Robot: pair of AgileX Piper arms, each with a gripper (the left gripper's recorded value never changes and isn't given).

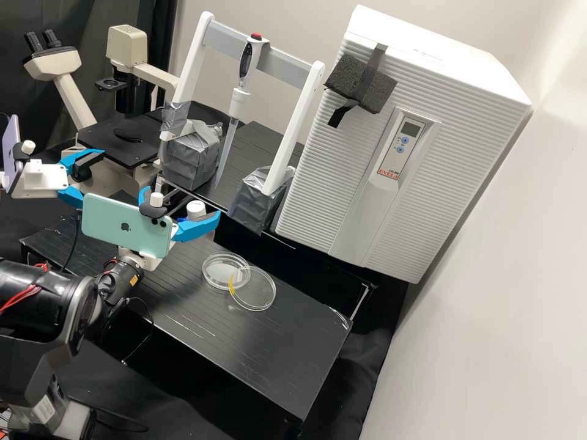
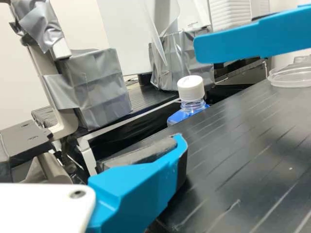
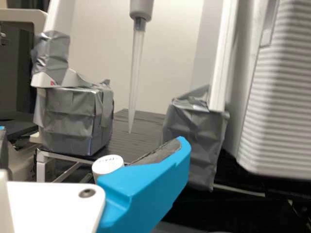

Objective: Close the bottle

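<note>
A plain off-white wall point(image 1: 483, 305) runs behind and along the right side of a black slatted bench top point(image 1: 275, 348). At the bench's far edge stands a large white ribbed box-shaped machine point(image 1: 342, 183), and beside it a white frame stand point(image 1: 287, 61) with feet wrapped in grey tape point(image 1: 189, 153). A beige microscope point(image 1: 58, 64) sits far left before a black cloth backdrop point(image 1: 85, 15)

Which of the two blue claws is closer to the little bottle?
Right. The right gripper is right beside the bottle; the left gripper is farther off, near the microscope.
</note>
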